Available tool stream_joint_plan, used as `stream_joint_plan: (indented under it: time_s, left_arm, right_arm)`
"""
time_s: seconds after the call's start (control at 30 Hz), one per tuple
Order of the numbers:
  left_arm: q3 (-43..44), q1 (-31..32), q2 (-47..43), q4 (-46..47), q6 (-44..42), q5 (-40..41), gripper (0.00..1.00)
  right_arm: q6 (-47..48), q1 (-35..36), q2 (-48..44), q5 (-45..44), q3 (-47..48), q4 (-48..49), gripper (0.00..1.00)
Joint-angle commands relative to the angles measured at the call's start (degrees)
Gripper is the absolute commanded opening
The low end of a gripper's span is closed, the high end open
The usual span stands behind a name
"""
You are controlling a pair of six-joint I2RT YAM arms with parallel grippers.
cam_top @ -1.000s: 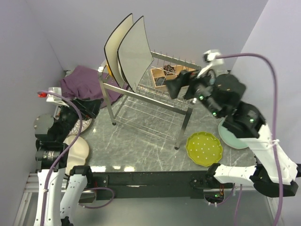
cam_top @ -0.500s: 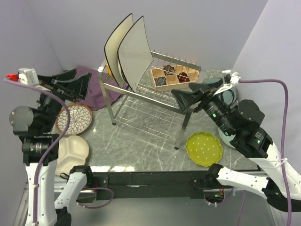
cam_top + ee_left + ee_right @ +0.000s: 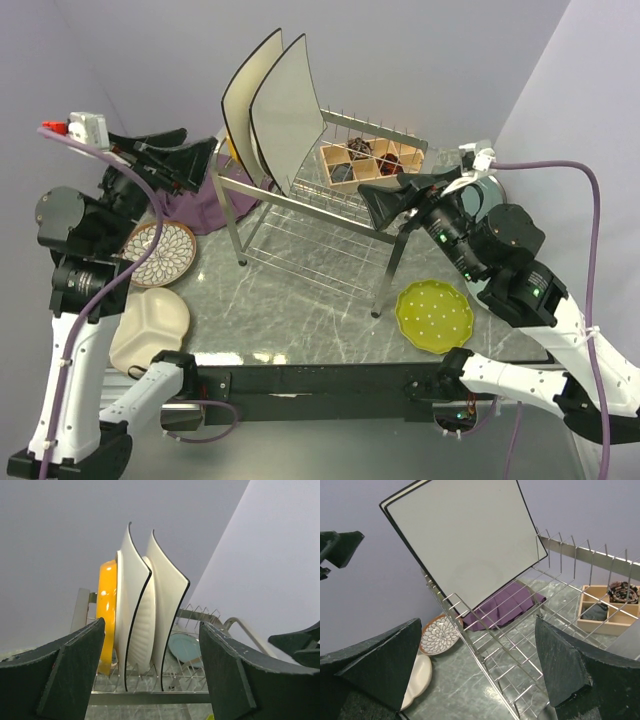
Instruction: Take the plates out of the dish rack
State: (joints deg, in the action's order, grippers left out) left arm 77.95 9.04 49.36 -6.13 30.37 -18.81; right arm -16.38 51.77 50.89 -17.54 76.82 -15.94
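Note:
The dish rack [image 3: 320, 225] stands mid-table on tall legs. Two large cream square plates [image 3: 250, 100] [image 3: 290, 110] stand upright at its left end. The left wrist view shows them edge-on [image 3: 131, 615] [image 3: 167, 605], with a ribbed cream round plate [image 3: 142, 630] between them and a yellow-orange plate [image 3: 106, 615] behind. My left gripper [image 3: 198, 150] [image 3: 151, 630] hovers open just left of the rack, facing the plates' edges. My right gripper [image 3: 385, 205] [image 3: 477, 630] is open over the rack's right end, holding nothing.
On the table lie a yellow-green plate [image 3: 434, 315], a brown-rimmed patterned plate [image 3: 160, 252], a cream lobed dish [image 3: 150, 325] and a teal plate [image 3: 480, 200] partly behind my right arm. A purple cloth [image 3: 200, 200] and a wooden compartment box [image 3: 365, 160] sit behind the rack.
My left arm has risen higher above the table's left, uncovering the patterned plate. My right gripper has stayed near the rack's right end.

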Motion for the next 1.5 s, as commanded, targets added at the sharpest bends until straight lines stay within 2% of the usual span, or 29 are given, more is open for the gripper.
stream_joint_plan:
  time_s: [0.0,0.2,0.3,0.33,0.5,0.53,0.63,0.73,0.93,1.27,1.47]
  left_arm:
    - [5.08,3.87,0.64,-4.65,-5.31,6.39,0.81]
    - [7.21,10.12,-0.23,-9.5,-8.66,10.89,0.82]
    - [8.09,13.19,1.69,-11.7,-9.8,12.56,0.81]
    - [8.27,16.07,3.27,-13.1,-10.5,13.79,0.81]
    - [4.76,28.56,3.1,-8.99,-13.14,27.05,0.82]
    - [5.27,32.84,4.41,-8.9,-14.45,28.9,0.82]
    - [7.47,39.97,7.58,-9.08,-17.44,37.33,0.82]
    - [8.18,43.86,8.9,-6.45,-18.77,43.32,0.79]
    - [9.85,44.66,10.4,-6.09,-18.95,52.19,0.79]
    - [8.01,44.75,11.1,-1.08,-22.54,56.07,0.77]
    - [9.84,44.66,14.0,1.21,-24.22,57.65,0.72]
  right_arm:
    - [2.05,0.26,-1.41,-0.74,0.97,1.88,1.0]
    - [3.19,0.26,-2.11,-1.62,1.05,1.09,1.0]
    - [3.81,0.26,-2.55,-1.71,1.14,1.0,1.0]
    - [3.81,0.26,-2.64,-1.71,1.14,0.92,1.0]
    - [4.6,0.26,-3.43,-1.88,1.23,0.48,1.0]
    - [4.69,0.26,-3.35,-2.23,1.32,0.13,1.0]
    - [5.22,0.26,-3.52,-2.59,1.58,-0.23,1.0]
    - [5.22,0.18,-3.96,-2.59,1.32,-0.14,1.0]
    - [5.83,0.26,-4.57,-2.5,1.58,-0.75,1.0]
    - [6.01,0.26,-6.42,-3.11,0.97,-0.49,1.0]
    - [4.69,0.26,-6.95,-4.35,0.09,0.21,1.0]
